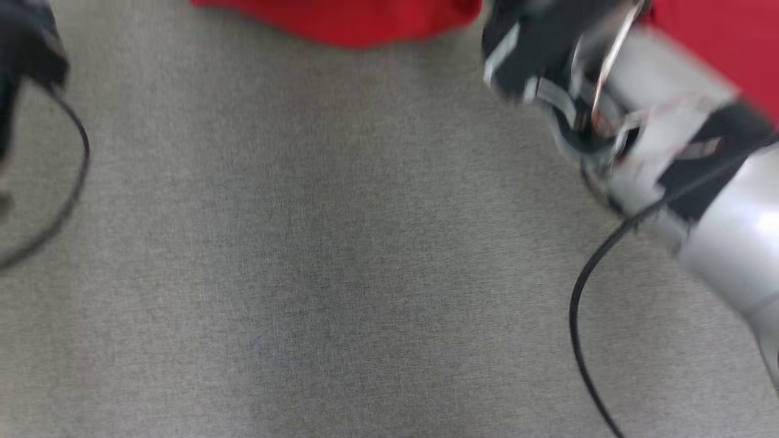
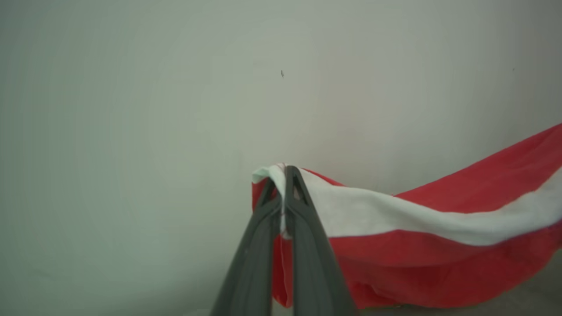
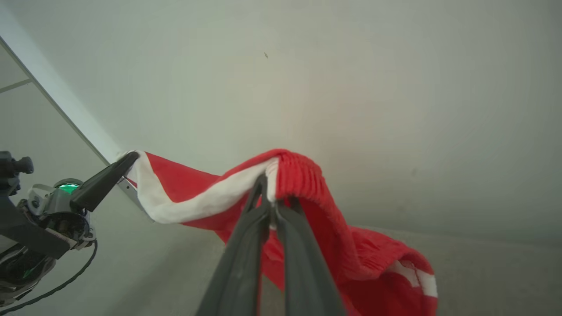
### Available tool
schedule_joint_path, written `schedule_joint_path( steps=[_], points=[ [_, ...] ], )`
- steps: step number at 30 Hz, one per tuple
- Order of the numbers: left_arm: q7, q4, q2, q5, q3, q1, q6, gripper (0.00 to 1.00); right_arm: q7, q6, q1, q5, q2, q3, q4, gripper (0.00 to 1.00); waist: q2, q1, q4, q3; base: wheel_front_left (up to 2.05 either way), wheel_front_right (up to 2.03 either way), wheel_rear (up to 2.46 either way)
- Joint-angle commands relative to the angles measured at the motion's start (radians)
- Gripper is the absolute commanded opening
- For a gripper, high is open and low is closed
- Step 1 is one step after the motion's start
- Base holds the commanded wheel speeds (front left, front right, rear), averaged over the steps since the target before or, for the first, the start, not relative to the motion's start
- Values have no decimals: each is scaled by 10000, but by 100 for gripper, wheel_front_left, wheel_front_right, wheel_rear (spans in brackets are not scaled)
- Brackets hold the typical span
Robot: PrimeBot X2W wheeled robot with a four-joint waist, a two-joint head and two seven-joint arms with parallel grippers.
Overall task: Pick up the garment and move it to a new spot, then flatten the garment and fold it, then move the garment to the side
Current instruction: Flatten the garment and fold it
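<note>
Left pincer [image 2: 284, 174], right pincer [image 3: 271, 193] clamped on garment [image 2: 439, 263] | red, white stripe, ribbed edge, apparently knit

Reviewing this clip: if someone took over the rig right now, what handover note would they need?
Left gripper: shut on the white-striped edge of the garment.
Right gripper: shut on a ribbed red part of the garment.
Garment: red with a white stripe, lifted and slung between both grippers over the gray surface.
Done: pickup.
Left: lay it down at the new spot, flatten, fold, move aside.
</note>
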State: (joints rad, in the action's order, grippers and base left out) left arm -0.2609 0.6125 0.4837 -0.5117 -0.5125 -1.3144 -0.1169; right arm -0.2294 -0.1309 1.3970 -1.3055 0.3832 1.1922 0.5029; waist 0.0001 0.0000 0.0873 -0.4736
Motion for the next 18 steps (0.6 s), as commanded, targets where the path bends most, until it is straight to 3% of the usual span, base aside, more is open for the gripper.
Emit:
schedule_joint_path(
  steps=[1, 9, 18],
  points=[
    [-56, -241, 107, -154, 110, 617, 91, 0, -76, 5, -446, -115, 176, 187, -228, 0, -1, 0, 134, 471, 0, 0, 0],
    [-51, -3032, 221, -813, 1170, 4796, 1116, 0, -265, 5, -2929, -326, 1016, 765, -1665, 0, -1, 0, 122, 1446, 0, 0, 0],
    [-52, -5369, -252, -566, 1692, 8876, 1970, 0, -171, 5, -5128, 263, 2023, 860, -2998, 0, -1, 0, -6, 2248, 0, 0, 0]
  ],
)
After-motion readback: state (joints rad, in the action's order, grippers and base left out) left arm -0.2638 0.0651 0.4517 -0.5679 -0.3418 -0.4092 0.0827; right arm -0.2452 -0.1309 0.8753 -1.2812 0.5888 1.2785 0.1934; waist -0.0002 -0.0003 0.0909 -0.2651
